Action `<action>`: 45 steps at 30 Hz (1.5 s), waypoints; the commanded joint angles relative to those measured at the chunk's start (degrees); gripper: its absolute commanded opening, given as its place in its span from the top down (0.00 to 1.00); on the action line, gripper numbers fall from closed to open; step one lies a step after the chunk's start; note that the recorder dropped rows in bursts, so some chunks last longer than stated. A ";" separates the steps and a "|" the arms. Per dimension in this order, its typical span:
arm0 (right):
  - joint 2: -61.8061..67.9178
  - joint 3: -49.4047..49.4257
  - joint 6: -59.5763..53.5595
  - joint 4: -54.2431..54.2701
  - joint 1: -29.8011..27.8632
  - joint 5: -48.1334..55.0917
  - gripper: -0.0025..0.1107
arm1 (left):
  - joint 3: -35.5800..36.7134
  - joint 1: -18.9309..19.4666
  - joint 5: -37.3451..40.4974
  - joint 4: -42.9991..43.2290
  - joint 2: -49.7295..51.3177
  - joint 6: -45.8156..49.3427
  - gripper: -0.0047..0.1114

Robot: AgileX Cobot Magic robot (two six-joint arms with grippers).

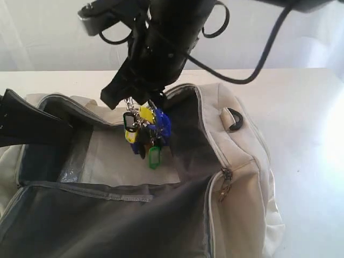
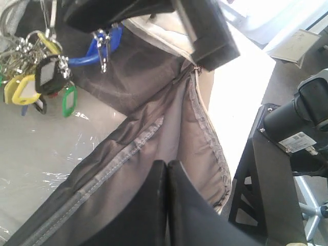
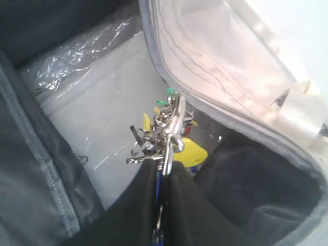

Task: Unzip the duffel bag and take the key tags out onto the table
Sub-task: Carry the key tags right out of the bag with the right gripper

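Exterior view has the right pincer (image 1: 137, 101) reaching down from above, its jaws closed tight on the metal rings of the key tags (image 1: 145, 131). The bunch dangles straight below its fingertips in a cluster of yellow, blue, black and green tags. Under the pincer and the hanging bunch lies the open mouth of the duffel bag (image 1: 242, 177). Its zip is undone and the dark lining shows, and a pale floor panel under clear plastic film (image 1: 123, 161) sits directly beneath the tags. So the bunch hangs over the inside of the bag, held by this pincer alone. The table (image 1: 301, 107) spreads out beyond the bag's walls, away from the pincer. A zip pull (image 1: 224, 188) hangs on the cream end panel, off to the side of the pincer and lower.

Right wrist view confirms the grip: the two dark fingers pinch a silver ring, with a yellow tag just past their tips and the bag's cream rim close beside.

The left pincer (image 1: 63, 130) sits at the other end of the opening, well apart from the right one. In the left wrist view its fingers are pressed nearly together, at the grey lining flap and zip edge. I cannot tell whether any fabric is nipped between them
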 commanded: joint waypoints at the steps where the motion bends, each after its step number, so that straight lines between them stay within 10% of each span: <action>1: -3.79 -0.21 -0.28 -2.27 -0.14 -0.19 0.98 | 0.39 -0.49 0.64 -0.87 -0.49 -0.38 0.96; 13: -13.13 -0.21 7.40 -19.06 -0.85 0.29 0.98 | 0.39 -0.49 0.64 -0.87 -0.49 -0.38 0.96; 45: -21.36 8.43 6.71 -14.12 -26.15 6.96 0.98 | 0.39 -0.49 0.88 -0.53 -0.49 -0.38 0.96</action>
